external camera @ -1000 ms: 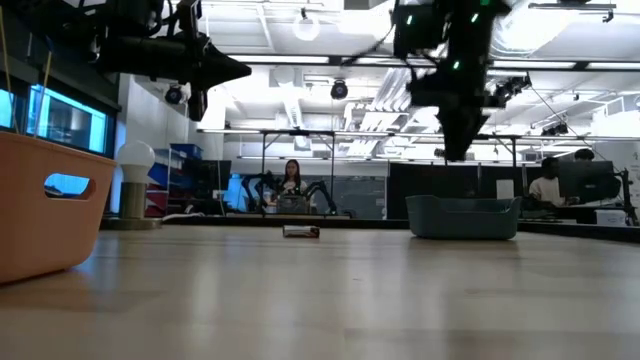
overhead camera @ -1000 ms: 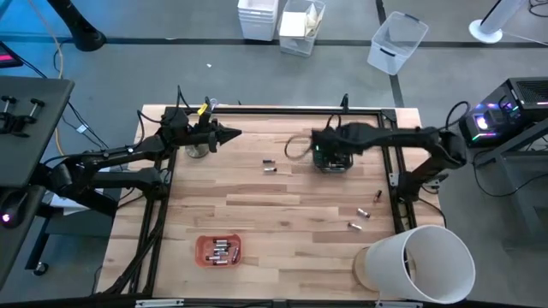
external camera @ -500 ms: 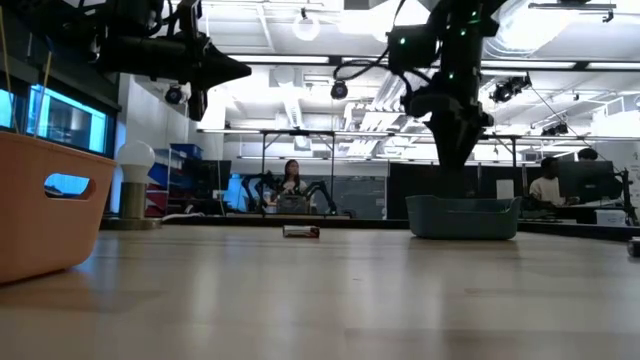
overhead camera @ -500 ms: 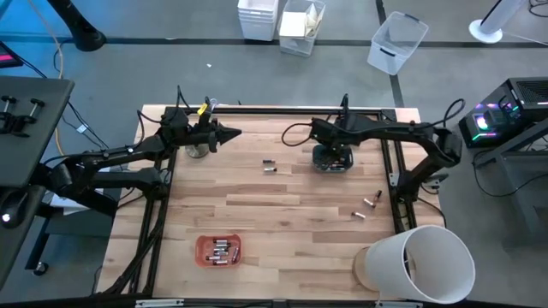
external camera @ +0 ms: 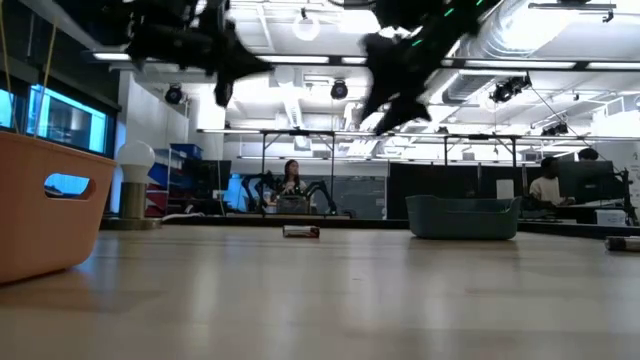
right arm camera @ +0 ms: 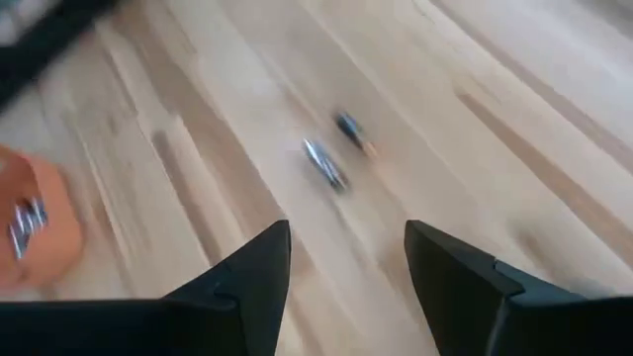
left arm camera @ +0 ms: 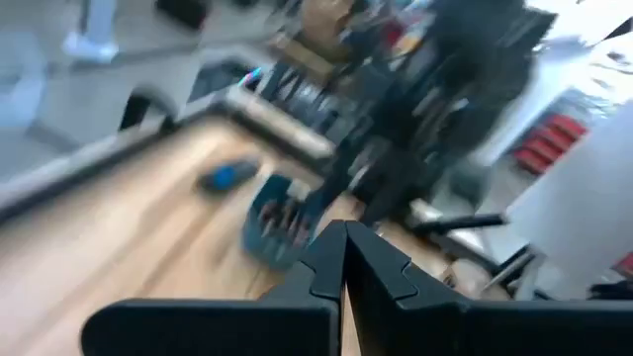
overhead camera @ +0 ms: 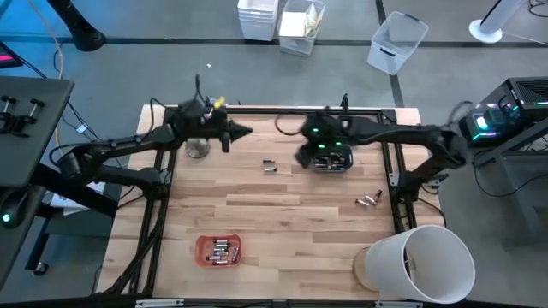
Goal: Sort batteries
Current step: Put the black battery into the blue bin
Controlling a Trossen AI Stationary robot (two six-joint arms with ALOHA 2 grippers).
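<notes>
The right claw (right arm camera: 346,267), half open and empty, hangs over the bench (overhead camera: 282,214) above 2 loose batteries (right arm camera: 333,150), while the left claw (left arm camera: 344,259) is shut; coming down off-centre could roll them away.

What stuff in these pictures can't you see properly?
- Orange tray batteries, high view: too small to count or sort by kind.
- Teal bin, low view: its wall hides what is inside; in the high view the right arm covers part of it.
- Loose batteries, right wrist view: blurred by motion.
- Left wrist view: the scene beyond the shut left gripper is smeared.
</notes>
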